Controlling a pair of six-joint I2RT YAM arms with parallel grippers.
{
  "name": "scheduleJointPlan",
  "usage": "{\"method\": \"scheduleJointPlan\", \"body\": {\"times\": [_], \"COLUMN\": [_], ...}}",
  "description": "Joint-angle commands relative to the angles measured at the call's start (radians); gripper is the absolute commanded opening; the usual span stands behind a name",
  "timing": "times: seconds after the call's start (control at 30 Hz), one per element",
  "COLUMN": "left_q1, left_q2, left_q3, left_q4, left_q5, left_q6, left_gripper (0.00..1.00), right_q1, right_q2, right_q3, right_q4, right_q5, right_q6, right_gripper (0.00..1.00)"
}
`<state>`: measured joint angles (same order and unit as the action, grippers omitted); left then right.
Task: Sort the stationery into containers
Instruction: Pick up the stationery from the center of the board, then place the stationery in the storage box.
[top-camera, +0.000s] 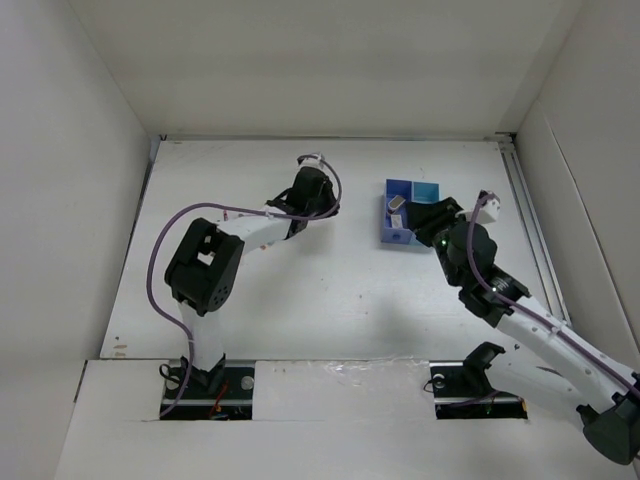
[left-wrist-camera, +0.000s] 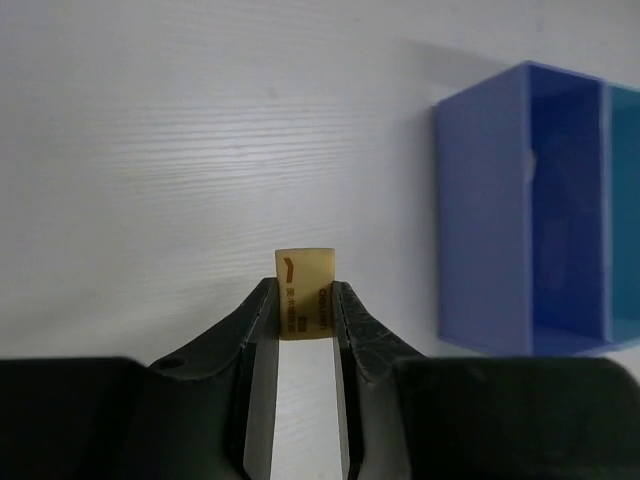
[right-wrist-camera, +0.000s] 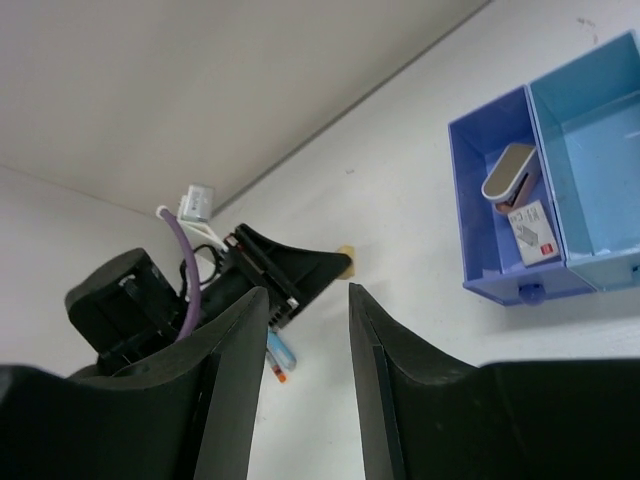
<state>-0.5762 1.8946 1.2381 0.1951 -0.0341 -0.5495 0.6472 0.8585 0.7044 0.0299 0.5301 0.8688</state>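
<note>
My left gripper (left-wrist-camera: 305, 292) is shut on a small beige eraser (left-wrist-camera: 305, 266) with brown print, held at the fingertips. Whether it touches the table I cannot tell. The blue compartment box (left-wrist-camera: 520, 210) stands to its right, apart. In the top view the left gripper (top-camera: 322, 200) is left of the box (top-camera: 410, 235). My right gripper (right-wrist-camera: 308, 295) is open and empty, near the box's near right side (top-camera: 437, 216). In the right wrist view the box (right-wrist-camera: 472, 215) holds a grey-beige piece (right-wrist-camera: 508, 172) and a white eraser (right-wrist-camera: 531, 232) in its darker section.
A light blue pen (right-wrist-camera: 282, 349) and a thin red-tipped pen (right-wrist-camera: 277, 372) lie on the table under the left arm. The box's lighter blue section (right-wrist-camera: 600, 150) shows nothing inside. White walls enclose the table on three sides.
</note>
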Motion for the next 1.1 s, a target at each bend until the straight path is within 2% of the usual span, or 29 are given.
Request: {"method": "scheduleJointPlan", "body": {"times": [0.0,0.17,0.33,0.77,0.9,0.93,0.97,1.07], "left_q1": [-0.054,-0.142,-0.142,-0.160,-0.160,-0.160,-0.160,-0.160], "left_q2": [-0.046,0.049,0.175,0.285,0.296,0.296,0.296,0.305], "left_q3": [0.095,0.265,0.424,0.526,0.535,0.535,0.550,0.564], "left_q4": [0.102,0.080,0.050,0.087,0.076,0.076,0.076,0.050], "left_q5": [0.111,0.120,0.181,0.246,0.266,0.266,0.266,0.266], "left_q6": [-0.030,-0.030,-0.053,-0.086,-0.067,-0.067,-0.067,-0.046], "left_gripper": [0.04,0.04,0.04,0.06,0.15,0.20,0.33,0.44], "right_q1": [-0.006,-0.006,-0.006,-0.006,-0.006,-0.006,-0.006,-0.006], "right_q2": [-0.061,-0.104,-0.104,-0.124,-0.115,-0.115,-0.105,-0.105], "right_q3": [-0.002,-0.013,-0.022,-0.022,-0.022,-0.022,-0.022,-0.022], "right_q4": [0.042,0.042,0.042,0.051,0.051,0.051,0.051,0.051], "right_q5": [0.068,0.079,0.079,0.070,0.061,0.061,0.061,0.061], "right_q6": [0.006,0.016,0.016,0.016,0.016,0.016,0.016,0.016], "right_gripper": [0.44,0.44,0.44,0.44,0.44,0.44,0.44,0.44]}}
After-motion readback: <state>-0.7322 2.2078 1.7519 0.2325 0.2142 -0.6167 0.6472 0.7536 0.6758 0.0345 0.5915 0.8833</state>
